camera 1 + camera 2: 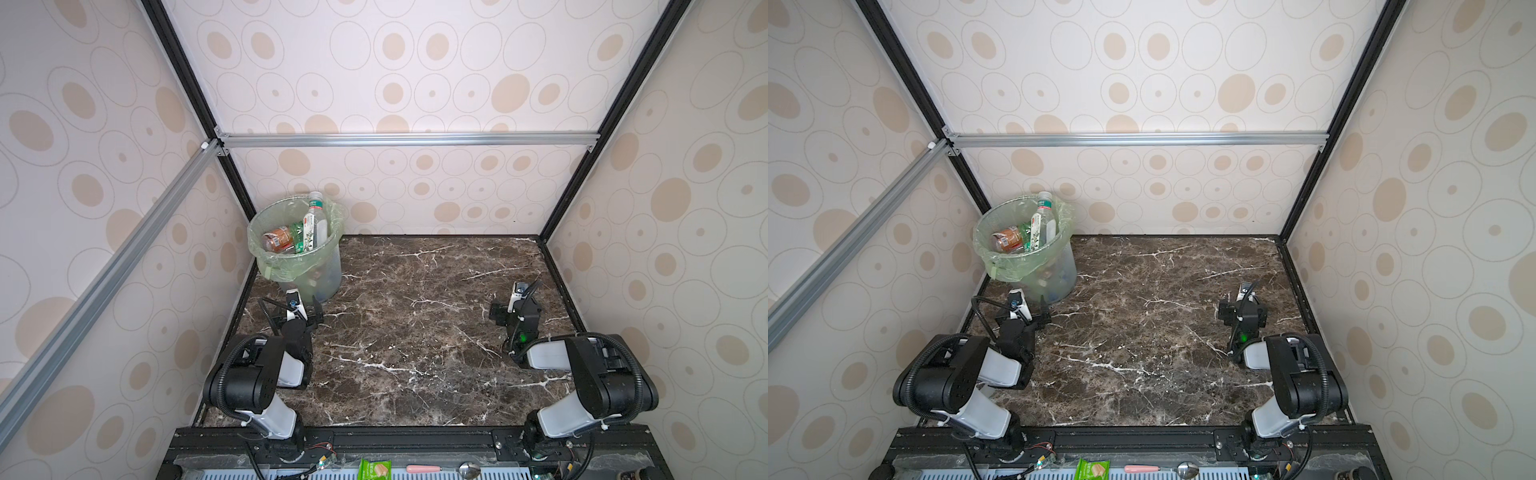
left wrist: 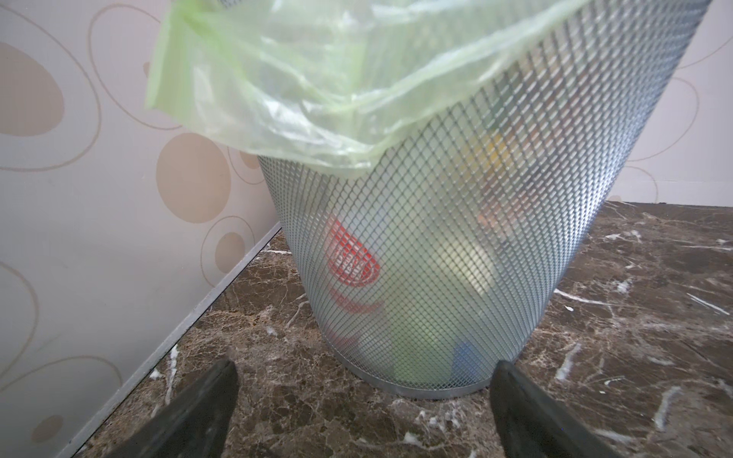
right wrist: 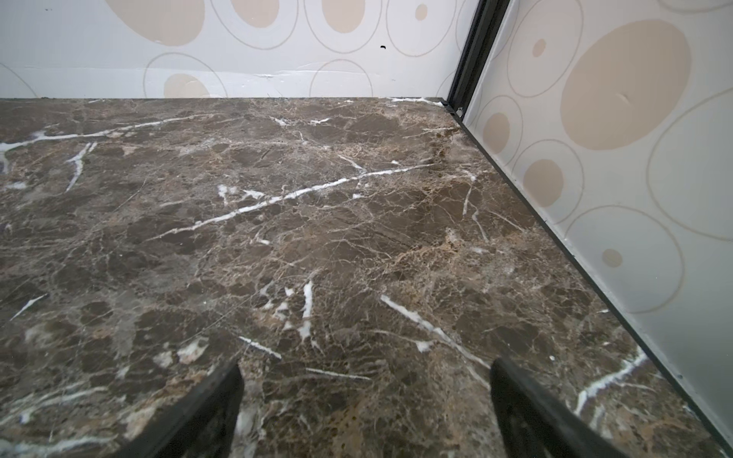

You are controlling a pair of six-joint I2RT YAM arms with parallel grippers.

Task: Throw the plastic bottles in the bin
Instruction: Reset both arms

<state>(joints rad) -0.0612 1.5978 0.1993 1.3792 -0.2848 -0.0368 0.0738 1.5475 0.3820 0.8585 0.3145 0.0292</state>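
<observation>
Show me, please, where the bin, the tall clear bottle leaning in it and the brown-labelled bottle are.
bin [image 2: 456, 246]: left wrist view, on its mesh wall.
tall clear bottle [image 1: 321, 228]: in a top view, on its clear body.
brown-labelled bottle [image 1: 279, 239]: in a top view, on its label.

Soft, even, bright light; the far wall [image 1: 395, 83] looks slightly washed out. The marble tabletop [image 1: 415, 332] carries a dull pale sheen and only faint, soft-edged shadows beneath the arms [image 1: 249, 374]. In the wrist views the fingers [image 2: 190, 416] of the left gripper [image 2: 365, 366] and of the right gripper [image 3: 365, 368] are dark and blurred. On the bin [image 2: 436, 238] the mesh wall is sharp, the liner bag [image 2: 317, 79] near the lens out of focus; the plastic bottles [image 2: 353, 257] inside show only as hazy colour patches.
</observation>
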